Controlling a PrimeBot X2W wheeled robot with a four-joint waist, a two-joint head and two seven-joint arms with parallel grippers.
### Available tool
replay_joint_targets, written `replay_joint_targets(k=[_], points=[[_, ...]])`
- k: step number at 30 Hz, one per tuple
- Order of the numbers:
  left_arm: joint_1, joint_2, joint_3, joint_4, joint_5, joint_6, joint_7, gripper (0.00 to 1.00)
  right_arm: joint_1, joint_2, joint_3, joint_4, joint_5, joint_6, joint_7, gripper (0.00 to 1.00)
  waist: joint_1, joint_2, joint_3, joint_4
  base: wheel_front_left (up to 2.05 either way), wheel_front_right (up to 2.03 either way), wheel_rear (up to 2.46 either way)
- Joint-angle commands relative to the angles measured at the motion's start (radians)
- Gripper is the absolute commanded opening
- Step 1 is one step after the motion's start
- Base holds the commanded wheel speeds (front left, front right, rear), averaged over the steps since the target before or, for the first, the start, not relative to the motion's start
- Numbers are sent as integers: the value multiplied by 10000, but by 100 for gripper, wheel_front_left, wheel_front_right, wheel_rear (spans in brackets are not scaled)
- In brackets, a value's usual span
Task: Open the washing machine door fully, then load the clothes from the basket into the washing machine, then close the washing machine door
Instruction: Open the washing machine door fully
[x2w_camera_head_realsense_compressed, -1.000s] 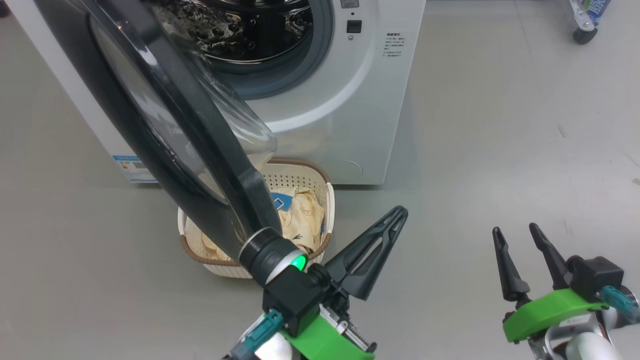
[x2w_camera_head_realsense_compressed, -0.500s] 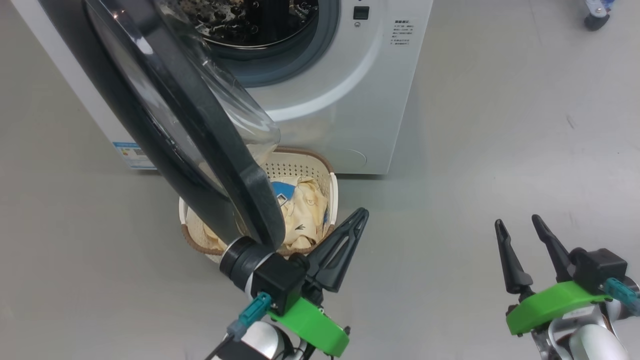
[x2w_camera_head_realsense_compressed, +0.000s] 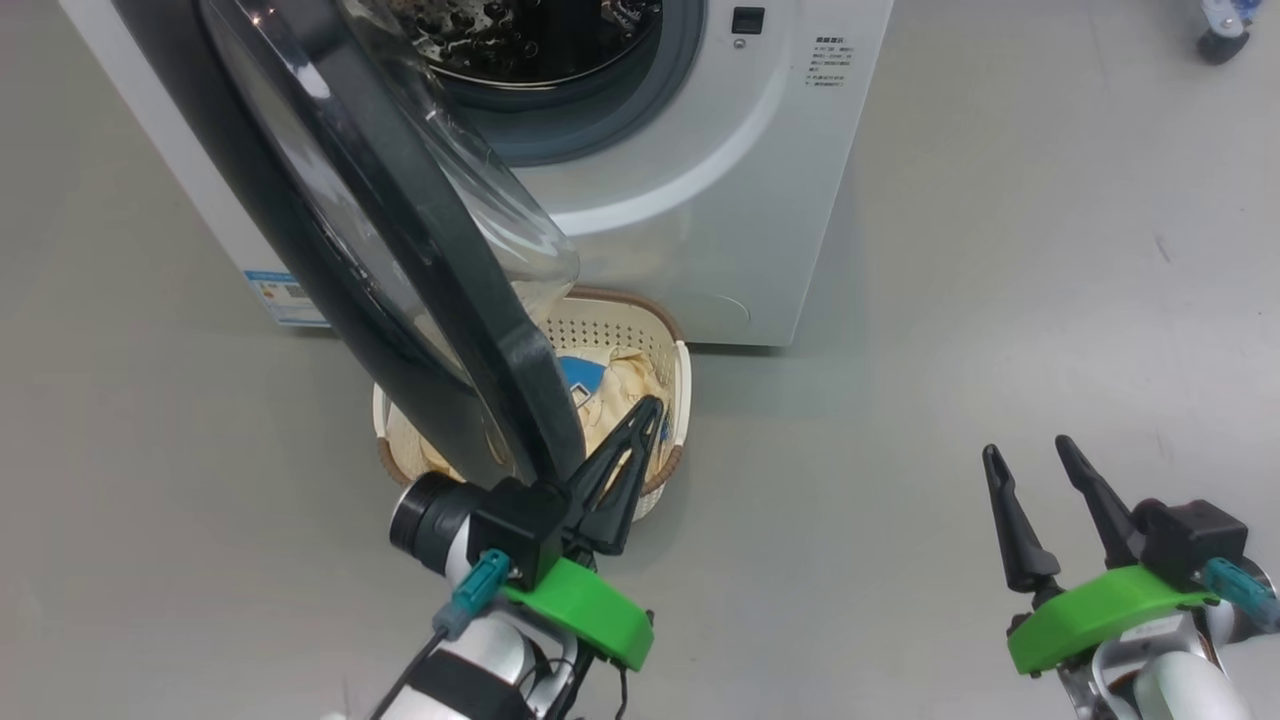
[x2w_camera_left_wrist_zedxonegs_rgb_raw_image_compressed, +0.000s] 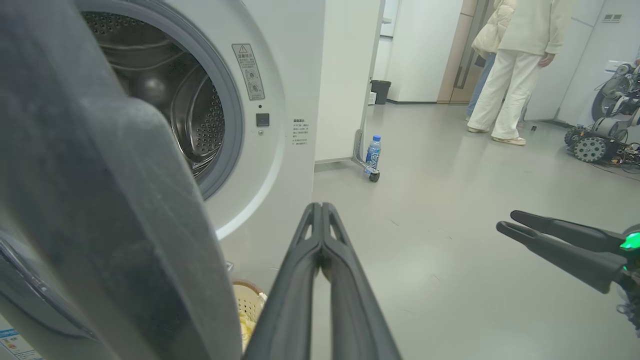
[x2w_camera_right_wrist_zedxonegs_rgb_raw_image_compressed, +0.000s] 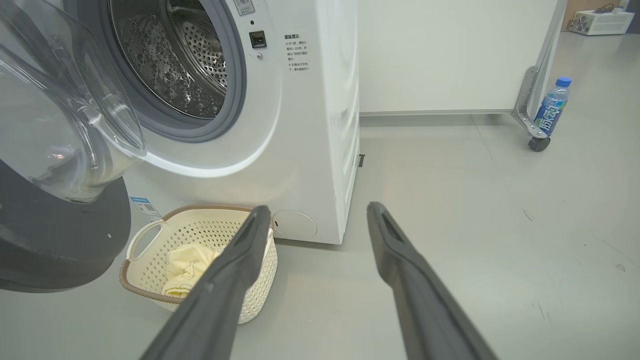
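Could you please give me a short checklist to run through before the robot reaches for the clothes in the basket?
1. Washing machine door open: ok, though it hangs over the basket.
2. Drum unblocked: ok.
3. Clothes still in basket: ok.
4. Left gripper ready to grasp: not ok, shut, beside the door's edge.
5. Right gripper ready: ok, open, holding nothing.
6. Door fully open: cannot tell.

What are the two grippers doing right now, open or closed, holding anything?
Left gripper: closed, holding nothing, beside the washing machine door.
Right gripper: open, empty, over the floor.
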Motion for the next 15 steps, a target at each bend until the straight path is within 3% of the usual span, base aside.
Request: replay_joint_targets(k=[1, 15], points=[[-518, 56, 370, -225, -55, 58, -24, 0, -395, -183, 179, -242, 55, -27, -93, 100, -1, 0, 2, 22, 0, 0, 0], [-567, 20, 464, 93, -324, 313, -5, 0, -526, -183, 231, -97, 93, -27, -93, 100, -1, 0, 122, 268, 0, 0, 0]])
